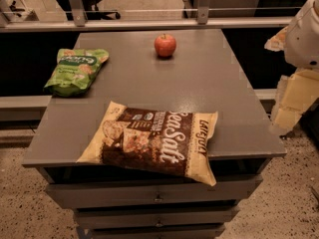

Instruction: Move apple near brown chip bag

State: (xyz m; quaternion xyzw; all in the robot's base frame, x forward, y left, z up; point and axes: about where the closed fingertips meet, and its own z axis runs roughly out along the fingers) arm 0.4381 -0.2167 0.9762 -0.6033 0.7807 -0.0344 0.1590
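Note:
A small red apple point(165, 45) stands upright at the far middle of the grey table top point(199, 93). The brown chip bag point(154, 141) with white "Sea Salt" lettering lies flat at the front edge, its right corner hanging slightly over. My gripper point(299, 91) sits at the right edge of the view, off the table's right side, below the white arm housing point(305, 34). It is well apart from both the apple and the bag and holds nothing that I can see.
A smaller green snack bag point(76, 70) lies at the table's far left. The table top sits on a cabinet with drawers point(157, 195). A metal rail point(149, 23) runs behind the table. Speckled floor surrounds it.

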